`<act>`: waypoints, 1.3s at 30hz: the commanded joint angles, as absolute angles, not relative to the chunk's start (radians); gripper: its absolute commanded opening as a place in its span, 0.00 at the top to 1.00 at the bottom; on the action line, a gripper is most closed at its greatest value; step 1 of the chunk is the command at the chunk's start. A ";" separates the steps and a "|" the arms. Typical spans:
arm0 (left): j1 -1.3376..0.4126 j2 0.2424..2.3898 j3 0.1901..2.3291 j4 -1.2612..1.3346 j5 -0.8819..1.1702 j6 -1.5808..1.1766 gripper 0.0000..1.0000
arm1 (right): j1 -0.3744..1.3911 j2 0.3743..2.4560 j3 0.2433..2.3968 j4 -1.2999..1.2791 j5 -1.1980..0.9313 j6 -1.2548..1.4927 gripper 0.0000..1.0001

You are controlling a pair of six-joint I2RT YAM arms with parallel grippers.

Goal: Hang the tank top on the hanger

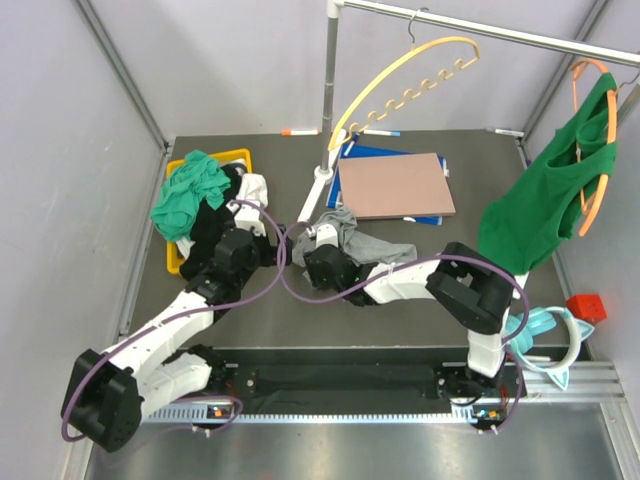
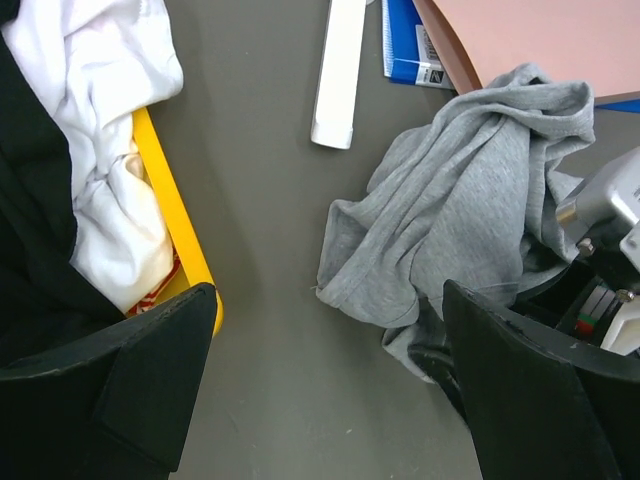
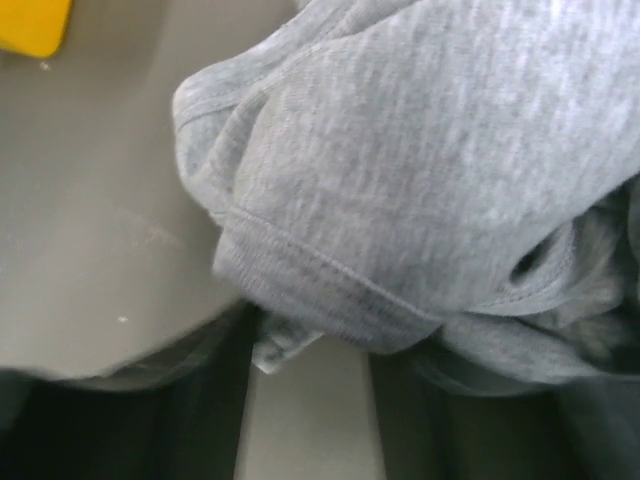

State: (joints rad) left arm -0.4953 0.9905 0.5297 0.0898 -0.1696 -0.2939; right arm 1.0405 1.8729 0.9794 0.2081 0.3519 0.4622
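Here the tank top (image 1: 352, 240) lies crumpled mid-table, well apart from the hanger (image 1: 405, 95) hooked on the rail (image 1: 480, 30) behind — nothing hung yet. The right gripper (image 3: 305, 395) sits low with a hem fold between its half-spread jaws (pinched or not, I cannot tell), presumably to lift an edge; the left gripper (image 2: 330, 325) hovers wide open beside the heap, likely for the other side.

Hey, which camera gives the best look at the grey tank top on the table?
The left wrist view: most of the tank top shows, crumpled, in sharp detail. The top external view shows it small, partly under the right arm. The right wrist view shows only a close-up of a fold and hem.
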 commanded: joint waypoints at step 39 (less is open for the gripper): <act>-0.495 1.477 0.485 0.535 0.175 -0.301 0.36 | 0.879 1.454 0.742 0.014 0.451 0.456 1.00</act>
